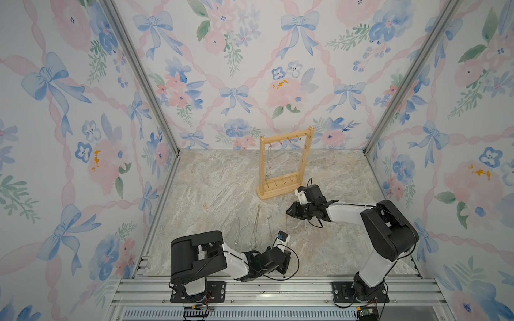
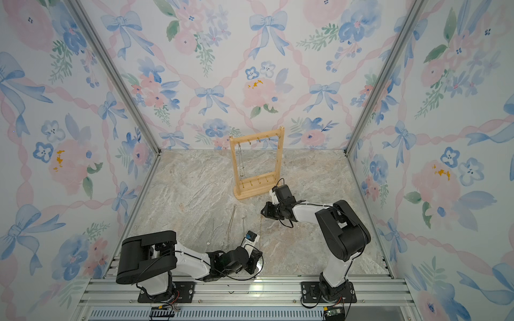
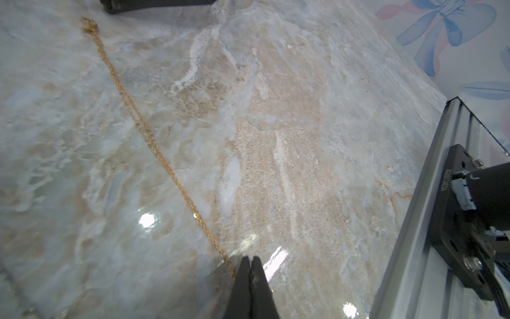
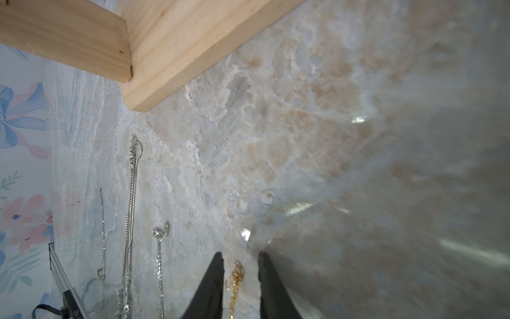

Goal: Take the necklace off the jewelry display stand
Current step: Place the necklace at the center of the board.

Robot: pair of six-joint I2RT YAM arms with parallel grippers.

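The jewelry display stand (image 1: 286,166) stands upright near the back edge of the tabletop (image 1: 217,189); one silver necklace (image 1: 268,161) hangs inside its left post. The gold necklace (image 4: 236,279) lies flat, stretched toward the front rail (image 3: 414,221). The right gripper (image 4: 240,256) is spread, with the chain's end between its jaws and untouched. The left gripper (image 3: 250,262) is pressed together beside the other end; whether it pinches the chain cannot be told. Three silver necklaces (image 4: 131,207) lie just beside the gold one; bare marble extends rightward. Lettering on the mount plate (image 3: 452,198) is illegible.
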